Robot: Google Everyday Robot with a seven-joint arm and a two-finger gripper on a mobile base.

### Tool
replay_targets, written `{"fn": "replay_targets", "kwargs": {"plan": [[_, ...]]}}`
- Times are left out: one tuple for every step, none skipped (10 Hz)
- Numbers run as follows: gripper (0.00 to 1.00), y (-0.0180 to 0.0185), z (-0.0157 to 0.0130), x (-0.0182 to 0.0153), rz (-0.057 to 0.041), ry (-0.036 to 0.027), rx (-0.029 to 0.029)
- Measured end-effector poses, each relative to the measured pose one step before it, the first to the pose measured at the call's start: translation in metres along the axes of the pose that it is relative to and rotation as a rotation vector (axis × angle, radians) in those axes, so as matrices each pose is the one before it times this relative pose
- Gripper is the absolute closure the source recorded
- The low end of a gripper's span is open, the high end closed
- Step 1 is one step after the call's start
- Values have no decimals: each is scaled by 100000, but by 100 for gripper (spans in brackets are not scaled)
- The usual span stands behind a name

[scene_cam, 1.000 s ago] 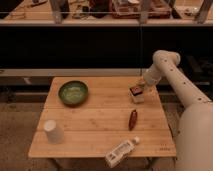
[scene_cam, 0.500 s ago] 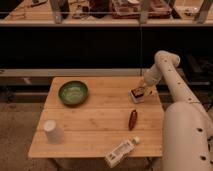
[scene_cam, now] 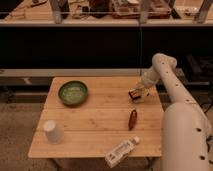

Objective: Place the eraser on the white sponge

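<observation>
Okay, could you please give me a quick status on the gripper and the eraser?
Gripper at table's far right edge, over the eraser. Eraser sits atop white sponge. Reddish-brown oval object lies nearer, apart; nothing in the way.

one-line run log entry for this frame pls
phase: placing | gripper: far right table edge, over small dark-topped tan eraser block | flat off-white sponge pad: beneath eraser | release: cannot tell

green bowl (scene_cam: 73, 92), white cup (scene_cam: 53, 131), white bottle (scene_cam: 140, 92).
</observation>
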Motion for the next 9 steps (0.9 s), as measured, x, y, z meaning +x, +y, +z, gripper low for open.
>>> {"fn": "replay_targets", "kwargs": {"plan": [[100, -212, 415, -260, 388, 883, 531], [100, -195, 159, -95, 515, 1435, 951], [99, -27, -149, 151, 347, 969, 589], [94, 73, -213, 355, -9, -273, -212], [82, 180, -106, 639, -644, -804, -686], [70, 127, -216, 474, -241, 75, 209], [61, 379, 39, 163, 150, -3, -374], [53, 13, -65, -52, 205, 434, 345], [49, -401, 397, -769, -177, -243, -87]]}}
